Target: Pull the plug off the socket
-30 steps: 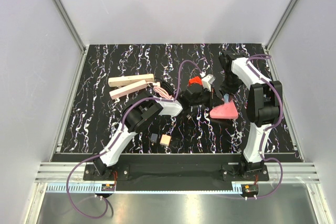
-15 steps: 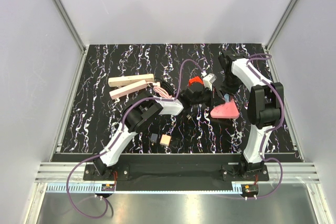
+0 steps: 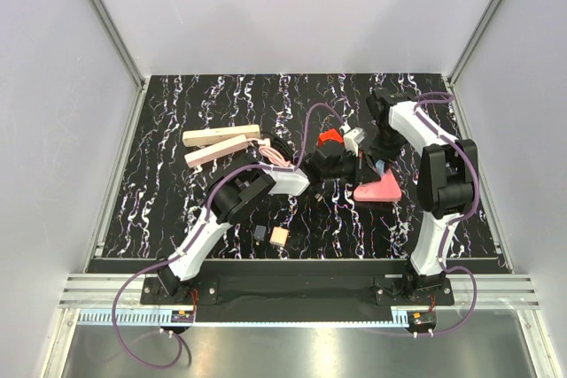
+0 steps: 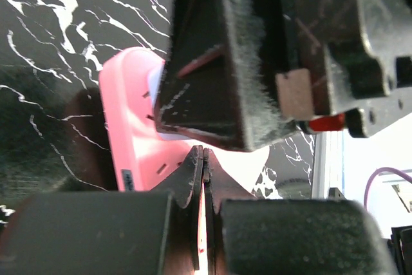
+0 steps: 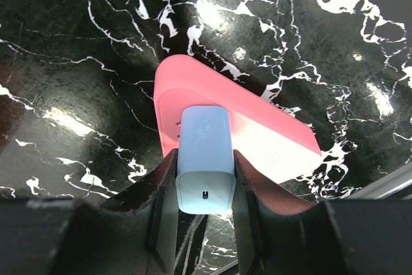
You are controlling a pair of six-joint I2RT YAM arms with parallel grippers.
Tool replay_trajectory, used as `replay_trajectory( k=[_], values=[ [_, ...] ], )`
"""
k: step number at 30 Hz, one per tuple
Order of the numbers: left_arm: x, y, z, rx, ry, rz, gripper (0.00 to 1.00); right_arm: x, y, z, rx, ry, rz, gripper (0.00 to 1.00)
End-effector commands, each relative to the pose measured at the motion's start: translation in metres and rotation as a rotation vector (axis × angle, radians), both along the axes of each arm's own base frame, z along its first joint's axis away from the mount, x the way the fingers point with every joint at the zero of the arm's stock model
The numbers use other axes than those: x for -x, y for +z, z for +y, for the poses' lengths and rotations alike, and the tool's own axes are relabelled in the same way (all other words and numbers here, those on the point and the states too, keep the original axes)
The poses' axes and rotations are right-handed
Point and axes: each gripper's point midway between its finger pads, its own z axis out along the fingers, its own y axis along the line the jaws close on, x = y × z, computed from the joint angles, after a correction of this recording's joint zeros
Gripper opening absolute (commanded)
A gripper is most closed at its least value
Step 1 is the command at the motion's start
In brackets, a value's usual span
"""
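Plug [image 5: 205, 152], pale blue: seated in pink triangular socket [image 5: 257, 133], clamped between right gripper [image 5: 205, 175] fingers. Left gripper [image 4: 203, 159] fingers pressed together beside socket; hold indeterminate.

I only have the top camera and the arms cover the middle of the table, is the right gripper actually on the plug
Observer: Yes. In the right wrist view, the right gripper has one finger against each side of the light blue plug.
Operator: Is the plug out of the socket?
Observer: It doesn't look so. Its far end runs onto the pink socket with no gap showing.
Operator: And the left gripper?
Observer: In the left wrist view, the left gripper has its fingertips closed together over the pink socket's slotted face. I can't tell whether they touch it.
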Motion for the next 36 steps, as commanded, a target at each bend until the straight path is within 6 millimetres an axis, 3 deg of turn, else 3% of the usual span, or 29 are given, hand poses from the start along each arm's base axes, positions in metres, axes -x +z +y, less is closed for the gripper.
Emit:
replay_trajectory(
  k=[1, 7, 15, 21, 27, 34, 35, 36],
  values=[
    [0.018, -0.035, 0.002, -0.094, -0.038, 0.057, 0.00, -0.007, 0.025, 0.014, -0.053, 0.018, -0.090, 0.00],
    [0.009, -0.061, 0.006, -0.147, 0.000, 0.120, 0.00, -0.007, 0.033, 0.014, -0.059, 0.026, -0.112, 0.00],
    [0.002, -0.069, 0.013, -0.162, 0.030, 0.148, 0.00, 0.001, 0.041, 0.016, -0.081, 0.036, -0.124, 0.00],
    [0.000, -0.066, 0.010, -0.162, 0.030, 0.148, 0.00, 0.002, 0.055, 0.012, -0.069, 0.034, -0.160, 0.00],
    [0.000, -0.078, 0.008, -0.187, 0.031, 0.182, 0.00, 0.007, 0.059, 0.009, -0.059, 0.016, -0.168, 0.00],
    [0.002, -0.080, 0.008, -0.176, 0.015, 0.183, 0.00, 0.016, 0.052, 0.008, -0.066, 0.016, -0.156, 0.00],
    [0.001, -0.068, 0.005, -0.145, 0.007, 0.150, 0.00, 0.015, 0.050, 0.009, -0.069, 0.025, -0.156, 0.00],
    [0.002, -0.068, 0.009, -0.151, 0.011, 0.145, 0.00, 0.015, 0.048, 0.009, -0.067, 0.031, -0.150, 0.00]
  ],
)
